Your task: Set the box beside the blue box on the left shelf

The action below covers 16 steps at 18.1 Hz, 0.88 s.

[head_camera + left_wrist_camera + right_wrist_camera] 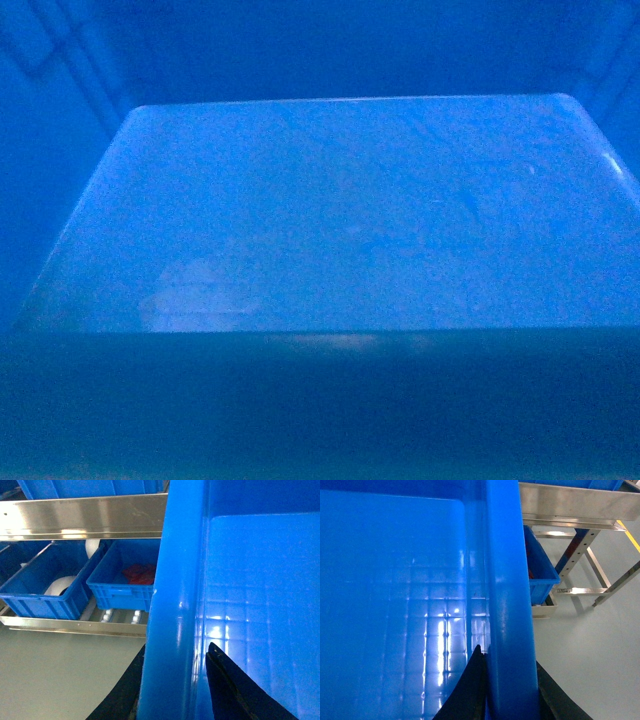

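The box [340, 220] is a large bright-blue crate; its empty, grid-textured floor fills the head view. My left gripper [176, 650] is shut on its left rim [175, 595], one black finger [230, 690] inside and one outside. On the opposite rim [507, 580], my right gripper [507, 655] is shut the same way. The left shelf [107, 615], a steel deck with white rollers, lies ahead and lower in the left wrist view. A blue box [125, 587] with something red inside stands on it.
Another blue crate [45, 590] holding a white roll stands left of the blue box. A steel upper rail [85, 515] runs above them. The right wrist view shows a blue crate [537, 570], a steel rack frame [575, 545] and grey floor [590, 650].
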Tool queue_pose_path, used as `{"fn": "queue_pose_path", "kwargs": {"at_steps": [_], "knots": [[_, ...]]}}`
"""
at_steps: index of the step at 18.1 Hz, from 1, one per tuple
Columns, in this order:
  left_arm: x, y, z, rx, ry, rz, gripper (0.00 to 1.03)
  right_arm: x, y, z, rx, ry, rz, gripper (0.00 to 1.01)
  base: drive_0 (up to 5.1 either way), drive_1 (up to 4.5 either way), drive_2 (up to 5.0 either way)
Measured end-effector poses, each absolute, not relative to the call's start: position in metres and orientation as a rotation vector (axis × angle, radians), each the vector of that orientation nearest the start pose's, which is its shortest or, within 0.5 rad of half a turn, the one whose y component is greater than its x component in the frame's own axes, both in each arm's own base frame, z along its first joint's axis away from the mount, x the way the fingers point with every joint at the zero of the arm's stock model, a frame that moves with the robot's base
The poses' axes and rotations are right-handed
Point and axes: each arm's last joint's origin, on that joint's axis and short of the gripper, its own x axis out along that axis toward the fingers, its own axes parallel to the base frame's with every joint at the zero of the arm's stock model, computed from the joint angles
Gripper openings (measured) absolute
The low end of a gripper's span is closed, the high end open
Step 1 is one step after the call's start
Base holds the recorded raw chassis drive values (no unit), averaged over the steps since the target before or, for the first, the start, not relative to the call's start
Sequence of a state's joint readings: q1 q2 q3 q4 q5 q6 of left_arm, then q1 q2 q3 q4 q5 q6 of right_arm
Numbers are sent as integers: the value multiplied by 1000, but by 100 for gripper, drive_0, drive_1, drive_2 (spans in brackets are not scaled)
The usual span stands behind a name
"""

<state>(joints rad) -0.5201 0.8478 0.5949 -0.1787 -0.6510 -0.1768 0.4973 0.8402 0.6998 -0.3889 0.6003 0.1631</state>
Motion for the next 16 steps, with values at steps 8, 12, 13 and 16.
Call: {"fn": "queue_pose_path", "kwargs": {"at_steps": [8,12,13,16], "knots": [[165,-74,260,66,350,160,30,161,69,279,-119,444,-139,12,0,0,0],[165,-74,260,66,352,160,30,161,69,279,-118,443,-138,12,0,0,0],[165,-74,260,66,350,159,30,161,69,279,-119,444,-138,12,0,0,0],[165,-74,260,66,351,159,30,161,69,279,-119,444,-138,12,0,0,0]]}}
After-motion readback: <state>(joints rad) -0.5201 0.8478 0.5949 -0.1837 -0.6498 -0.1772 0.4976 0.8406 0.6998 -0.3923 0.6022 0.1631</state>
